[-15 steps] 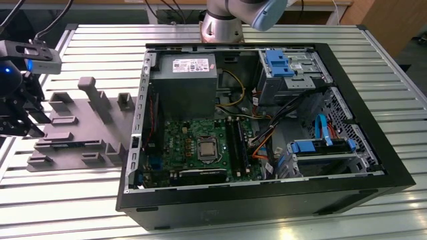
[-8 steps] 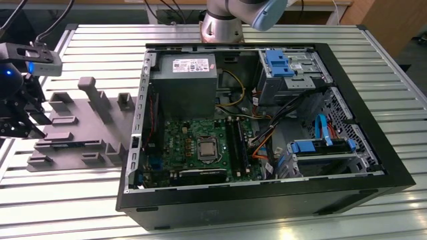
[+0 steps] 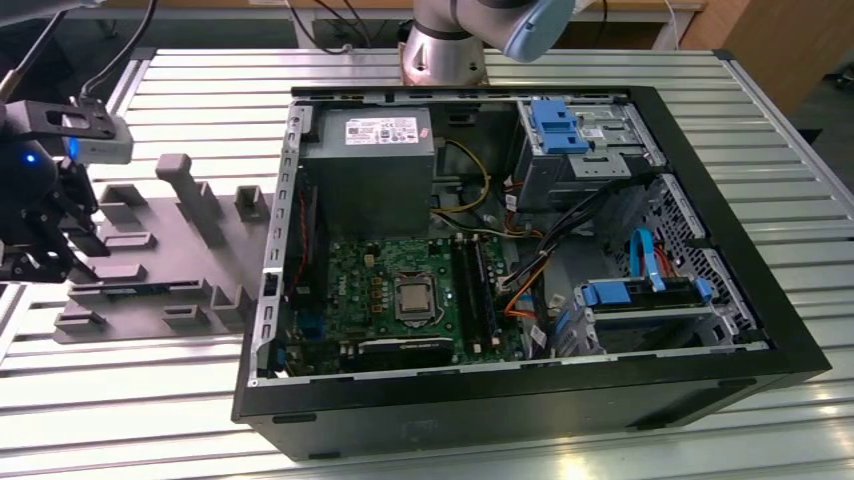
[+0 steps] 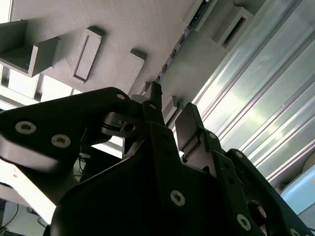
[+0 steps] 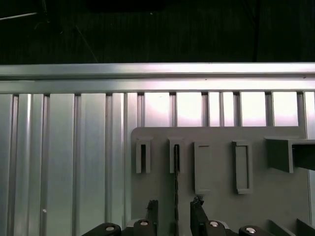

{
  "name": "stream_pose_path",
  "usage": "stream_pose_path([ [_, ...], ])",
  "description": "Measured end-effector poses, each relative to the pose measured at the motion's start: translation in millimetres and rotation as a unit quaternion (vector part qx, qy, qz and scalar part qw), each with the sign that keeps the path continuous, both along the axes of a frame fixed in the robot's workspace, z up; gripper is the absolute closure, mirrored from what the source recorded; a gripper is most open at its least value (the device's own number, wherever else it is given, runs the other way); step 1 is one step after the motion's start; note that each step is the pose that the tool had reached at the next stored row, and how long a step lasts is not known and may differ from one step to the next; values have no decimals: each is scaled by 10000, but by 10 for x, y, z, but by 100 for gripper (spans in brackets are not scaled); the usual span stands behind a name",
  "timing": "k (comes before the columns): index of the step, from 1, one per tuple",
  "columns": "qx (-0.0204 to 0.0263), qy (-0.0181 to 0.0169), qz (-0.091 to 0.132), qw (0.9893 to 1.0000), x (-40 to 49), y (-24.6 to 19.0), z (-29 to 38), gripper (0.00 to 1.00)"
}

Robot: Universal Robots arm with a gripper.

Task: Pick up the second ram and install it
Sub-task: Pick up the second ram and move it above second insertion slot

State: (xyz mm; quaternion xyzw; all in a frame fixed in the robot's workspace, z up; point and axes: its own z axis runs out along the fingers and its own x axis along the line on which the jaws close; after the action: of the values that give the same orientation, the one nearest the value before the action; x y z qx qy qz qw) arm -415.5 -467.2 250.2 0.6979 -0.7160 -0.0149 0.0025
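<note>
Edgewise, second ram [image 5: 176, 172], lengthwise under parted jaws

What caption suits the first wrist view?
Open gripper lined up astride the second ram, standing on edge in the grey tray.

A ribbed metal counter [image 3: 200, 400] is stretching across the exterior view, and its slats are catching bright light in pale bands. Beyond the counter's far edge, a brown wooden panel [image 3: 787, 40] is standing. In the first wrist view, a dark, dim space [image 5: 197, 29] is lying past the counter's rim.
</note>
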Motion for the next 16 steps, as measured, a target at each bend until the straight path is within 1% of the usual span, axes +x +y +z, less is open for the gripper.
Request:
stream_pose_path([
  [4, 1, -1, 0, 10000, 17, 0, -73, 61],
  [5, 0, 0, 0, 10000, 18, 0, -82, 61],
  [12, -2, -1, 0, 10000, 22, 0, -89, 61],
  [14, -2, -1, 0, 10000, 35, 0, -104, 61],
  [16, -2, 0, -1, 10000, 39, 0, -134, 61],
])
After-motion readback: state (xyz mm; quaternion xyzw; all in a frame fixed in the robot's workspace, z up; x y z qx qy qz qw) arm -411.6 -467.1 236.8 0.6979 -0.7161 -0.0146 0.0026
